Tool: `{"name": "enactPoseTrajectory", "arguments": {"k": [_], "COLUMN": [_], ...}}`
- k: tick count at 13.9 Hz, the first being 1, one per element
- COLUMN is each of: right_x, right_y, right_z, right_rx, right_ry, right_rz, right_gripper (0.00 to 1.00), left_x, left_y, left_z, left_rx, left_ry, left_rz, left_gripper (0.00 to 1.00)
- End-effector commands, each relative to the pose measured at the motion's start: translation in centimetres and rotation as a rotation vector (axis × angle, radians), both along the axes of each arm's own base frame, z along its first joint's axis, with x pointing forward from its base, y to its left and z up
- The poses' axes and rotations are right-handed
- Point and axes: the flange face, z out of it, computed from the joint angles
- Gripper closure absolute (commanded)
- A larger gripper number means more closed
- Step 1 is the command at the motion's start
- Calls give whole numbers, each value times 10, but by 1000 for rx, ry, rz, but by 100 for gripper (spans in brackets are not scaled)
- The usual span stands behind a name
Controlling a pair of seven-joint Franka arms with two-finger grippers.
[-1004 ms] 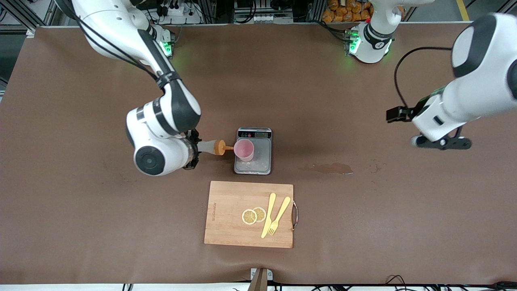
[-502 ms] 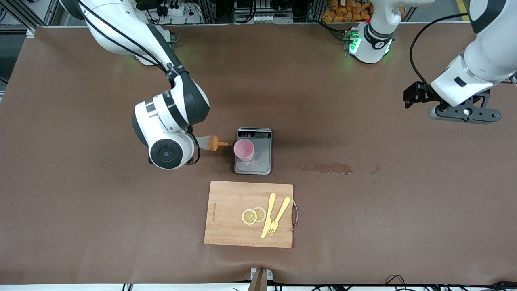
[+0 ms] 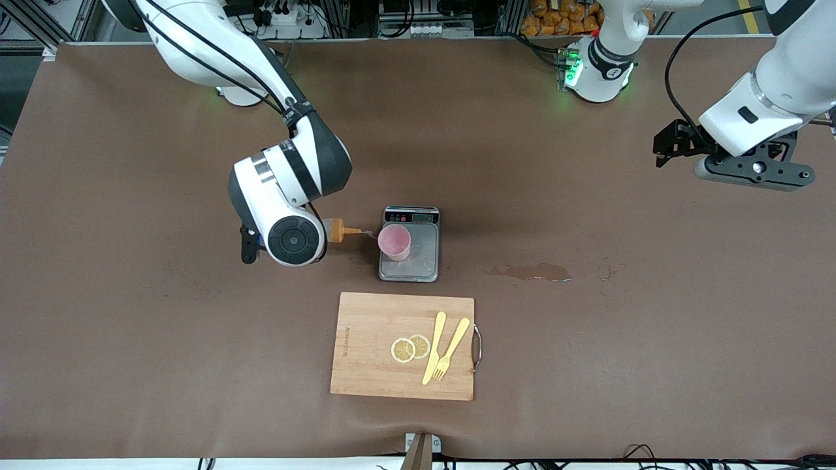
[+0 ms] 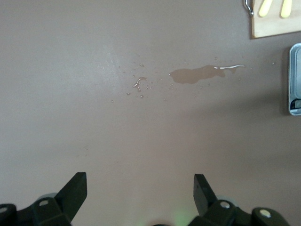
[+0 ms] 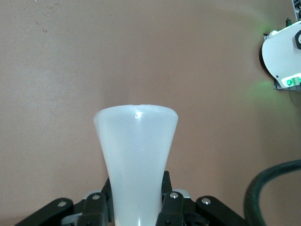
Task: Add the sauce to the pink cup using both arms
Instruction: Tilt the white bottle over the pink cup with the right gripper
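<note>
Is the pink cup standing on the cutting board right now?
No, the cup stands on the scale, farther from the camera than the board.

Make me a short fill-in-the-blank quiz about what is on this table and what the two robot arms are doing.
1. The right gripper holds the sauce bottle tipped on its side, its orange nozzle pointing at the pink ____.
2. The pink cup stands on a steel kitchen ____.
3. On the wooden cutting board lie two lemon slices, a yellow knife and a yellow ____.
4. The left gripper waits over bare table with its fingers ____.

Missing words: cup; scale; fork; open
</note>
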Motion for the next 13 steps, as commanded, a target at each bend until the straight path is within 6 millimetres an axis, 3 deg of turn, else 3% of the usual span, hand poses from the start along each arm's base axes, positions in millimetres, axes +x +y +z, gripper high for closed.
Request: {"name": "enactPoseTrajectory", "arguments": {"k": [1,8,10,13], "right_x": [2,1,9,27], "right_y": [5,8,-7,-40], "right_z": [6,0,7,18], "right_rx": [-31,-29,16,217], "right_ry": [-21,-15,-2,57], "right_rz": [-16,-10,-42,-95], "right_gripper": [73,73,71,63], "left_x": [-5,-10,-11,-11], "left_y": [0,11,13,14], "left_z": [16,24,24,24], "left_rx": [-21,-60,-72,-71], "left_ry": [-27,-13,-9,-3], "left_rz": [35,61,67,72], "left_gripper": [0,0,0,0]}}
